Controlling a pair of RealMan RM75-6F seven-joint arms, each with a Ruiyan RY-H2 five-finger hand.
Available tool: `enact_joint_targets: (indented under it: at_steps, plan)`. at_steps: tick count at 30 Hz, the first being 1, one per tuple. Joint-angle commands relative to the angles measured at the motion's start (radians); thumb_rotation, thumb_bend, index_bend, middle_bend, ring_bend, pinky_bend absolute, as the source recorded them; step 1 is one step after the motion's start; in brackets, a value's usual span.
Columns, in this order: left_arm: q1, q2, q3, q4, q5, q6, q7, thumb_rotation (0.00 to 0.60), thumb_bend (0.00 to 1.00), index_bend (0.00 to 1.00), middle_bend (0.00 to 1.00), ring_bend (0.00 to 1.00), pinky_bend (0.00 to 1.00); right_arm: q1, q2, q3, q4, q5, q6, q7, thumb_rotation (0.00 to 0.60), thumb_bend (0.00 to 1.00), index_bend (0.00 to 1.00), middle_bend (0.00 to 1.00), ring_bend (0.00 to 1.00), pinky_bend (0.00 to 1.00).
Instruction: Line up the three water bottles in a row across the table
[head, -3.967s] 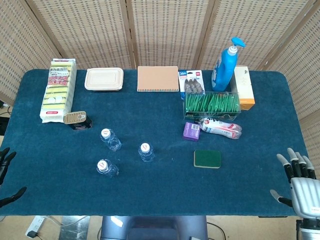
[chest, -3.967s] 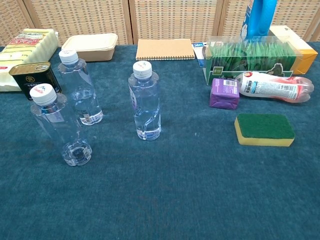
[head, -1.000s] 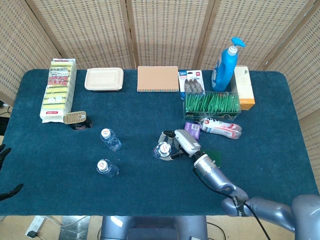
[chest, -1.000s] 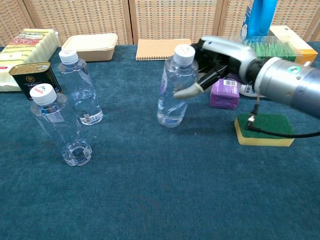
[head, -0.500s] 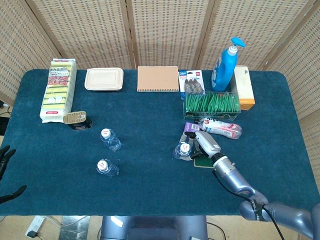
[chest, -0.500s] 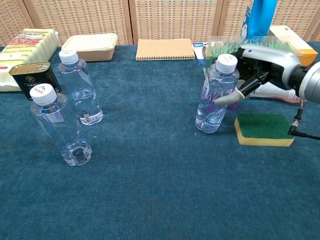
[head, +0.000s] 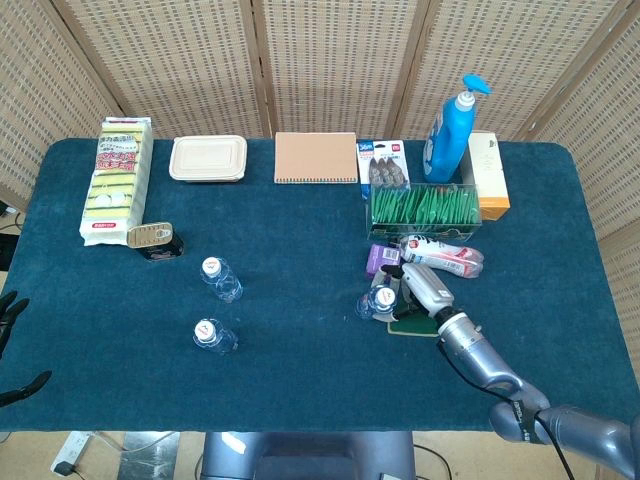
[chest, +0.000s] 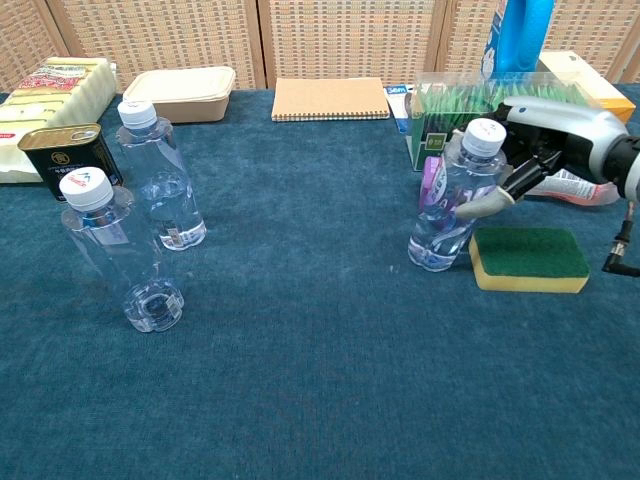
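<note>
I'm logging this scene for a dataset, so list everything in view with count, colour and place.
water bottles: 3, clear with white caps; two at left, one gripped beside the sponge
sponge: 1, green and yellow, right front
purple box: 1, behind the gripped bottle
tin: 1, black and gold, left
sponge pack: 1, yellow, far left
food container: 1, beige, back
notebook: 1, tan, back centre
pump bottle: 1, blue, back right
right hand: grips a bottle
left hand: black, left edge
</note>
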Motion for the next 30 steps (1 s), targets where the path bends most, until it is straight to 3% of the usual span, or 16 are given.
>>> enact_joint_targets:
  at_steps: [1, 6, 11, 19, 23, 30]
  plan:
    - [0.001, 0.000, 0.001, 0.001, 0.001, 0.001, -0.002, 0.600, 0.17, 0.00, 0.00, 0.00, 0.07, -0.012, 0.019, -0.004, 0.003, -0.001, 0.009, -0.025, 0.600, 0.23, 0.59, 0.62, 0.60, 0.70]
    - [0.000, 0.001, 0.005, -0.001, 0.010, 0.001, 0.001, 0.600, 0.17, 0.00, 0.00, 0.00, 0.07, -0.015, 0.035, -0.010, -0.005, -0.001, -0.001, -0.023, 0.600, 0.23, 0.56, 0.59, 0.58, 0.69]
    - [0.003, 0.001, 0.006, -0.001, 0.013, 0.008, 0.000, 0.600, 0.17, 0.00, 0.00, 0.00, 0.07, -0.013, 0.064, -0.025, -0.023, -0.011, -0.029, -0.006, 0.600, 0.21, 0.32, 0.36, 0.36, 0.61]
    - [0.004, 0.003, 0.009, 0.001, 0.020, 0.012, -0.007, 0.600, 0.17, 0.00, 0.00, 0.00, 0.07, -0.010, 0.120, -0.042, -0.073, -0.040, -0.051, 0.036, 0.600, 0.16, 0.14, 0.14, 0.15, 0.42]
    - [0.005, 0.003, 0.010, 0.002, 0.023, 0.015, -0.010, 0.600, 0.17, 0.00, 0.00, 0.00, 0.07, -0.014, 0.126, -0.039, -0.088, -0.046, -0.035, 0.045, 0.600, 0.15, 0.12, 0.10, 0.10, 0.33]
    - [0.003, 0.004, 0.011, 0.006, 0.020, 0.011, -0.018, 0.600, 0.17, 0.00, 0.00, 0.00, 0.07, -0.037, 0.197, -0.040, -0.163, -0.057, 0.004, 0.047, 0.600, 0.14, 0.10, 0.06, 0.06, 0.28]
